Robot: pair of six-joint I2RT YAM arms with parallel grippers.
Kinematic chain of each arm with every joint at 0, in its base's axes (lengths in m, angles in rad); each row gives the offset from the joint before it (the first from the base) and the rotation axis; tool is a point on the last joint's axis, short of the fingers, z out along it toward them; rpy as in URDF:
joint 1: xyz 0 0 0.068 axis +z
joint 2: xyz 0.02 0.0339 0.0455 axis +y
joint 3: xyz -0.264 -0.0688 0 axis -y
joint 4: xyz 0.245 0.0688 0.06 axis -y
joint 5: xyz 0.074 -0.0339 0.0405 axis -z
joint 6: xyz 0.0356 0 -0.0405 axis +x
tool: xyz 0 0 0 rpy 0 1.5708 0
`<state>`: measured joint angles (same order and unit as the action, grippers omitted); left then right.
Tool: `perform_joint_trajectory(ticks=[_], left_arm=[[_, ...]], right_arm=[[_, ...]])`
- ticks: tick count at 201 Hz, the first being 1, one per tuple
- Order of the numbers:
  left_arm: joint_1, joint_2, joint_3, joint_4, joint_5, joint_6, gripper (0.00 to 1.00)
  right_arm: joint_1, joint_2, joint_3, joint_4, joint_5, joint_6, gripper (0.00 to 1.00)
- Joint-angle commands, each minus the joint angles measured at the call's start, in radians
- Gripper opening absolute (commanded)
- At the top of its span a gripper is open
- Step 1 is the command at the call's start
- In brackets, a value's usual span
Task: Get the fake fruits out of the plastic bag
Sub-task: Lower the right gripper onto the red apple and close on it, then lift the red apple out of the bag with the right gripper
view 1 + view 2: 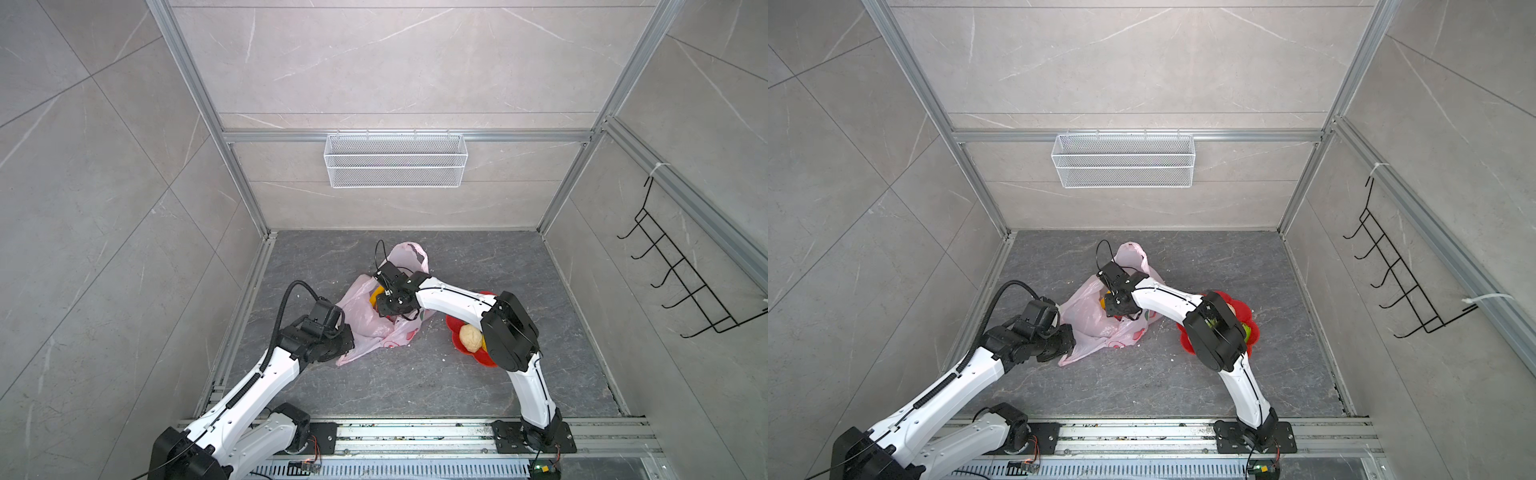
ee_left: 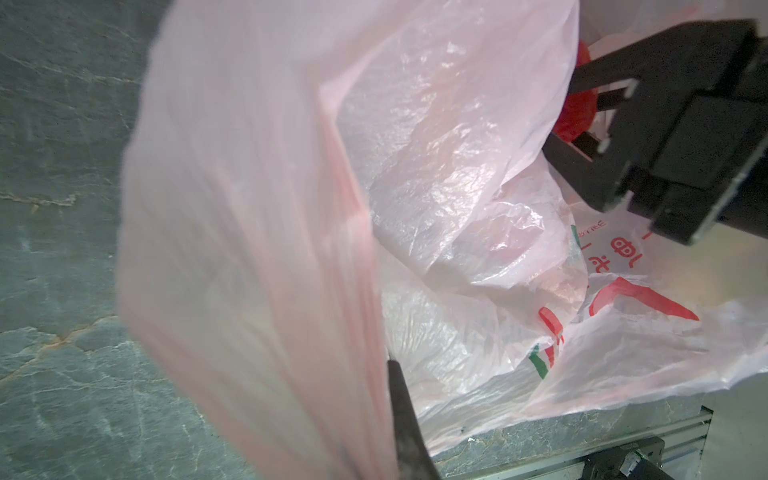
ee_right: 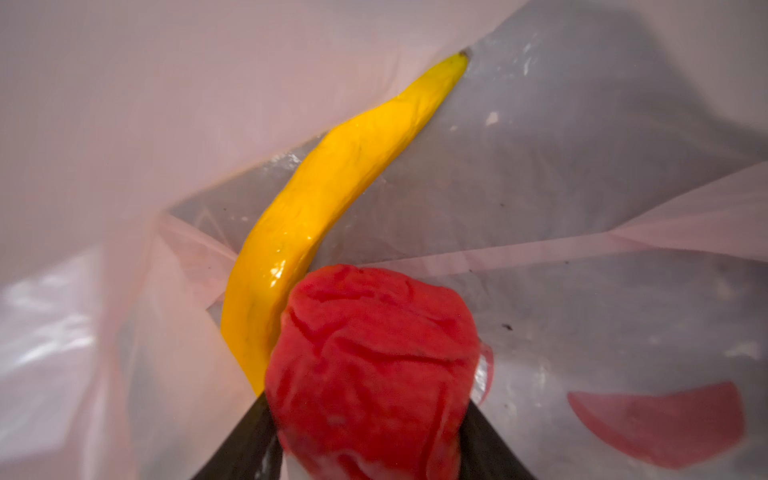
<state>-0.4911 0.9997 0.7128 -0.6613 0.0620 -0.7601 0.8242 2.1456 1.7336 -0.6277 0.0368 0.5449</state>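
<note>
Top views first: the plastic bag is lying crumpled on the grey floor, just left of centre in both top views. The left gripper is pinching the bag's lower-left edge, jaws fully closed on the film. The right gripper is reaching down into the bag's mouth. Its wrist is blocking most of the inside, so only a sliver of the banana is peeking out. To the right, the red flower dish is holding a cream ball, with the right arm's elbow hanging over half the dish. A white wire basket is hanging on the back wall, and a black hook rack at far right.

Left wrist: pink film is filling the frame, bunching against one dark finger at the bottom, with red prints lower right.

Right wrist: the fingers are clamping a red ball at bottom centre, inside the bag. The banana is touching it and curving toward the upper middle.
</note>
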Motion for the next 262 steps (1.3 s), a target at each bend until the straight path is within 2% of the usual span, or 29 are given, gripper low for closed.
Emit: perform_joint_trajectory(ticks=[1,79,115,186,229,262], left_arm=[[-0.006,0.006,0.045,0.037,-0.038,-0.021,0.0],[-0.006,0.008,0.058,0.058,-0.081,-0.028,0.0],[-0.006,0.033,0.09,0.077,-0.097,-0.02,0.0],[-0.006,0.068,0.138,0.103,-0.135,-0.024,0.0],[-0.004,0.1,0.179,0.103,-0.152,-0.018,0.0],[-0.004,0.117,0.209,0.101,-0.163,-0.013,0.0]], right_arm=[[-0.004,-0.093,0.002,-0.029,0.002,-0.022,0.41],[0.0,-0.176,0.0,-0.046,-0.037,-0.039,0.39],[0.017,-0.233,0.008,-0.053,-0.107,-0.057,0.39],[0.072,-0.341,0.055,-0.111,-0.175,-0.092,0.37],[0.084,-0.482,0.023,-0.14,-0.193,-0.097,0.37],[0.084,-0.624,-0.024,-0.187,-0.13,-0.109,0.37]])
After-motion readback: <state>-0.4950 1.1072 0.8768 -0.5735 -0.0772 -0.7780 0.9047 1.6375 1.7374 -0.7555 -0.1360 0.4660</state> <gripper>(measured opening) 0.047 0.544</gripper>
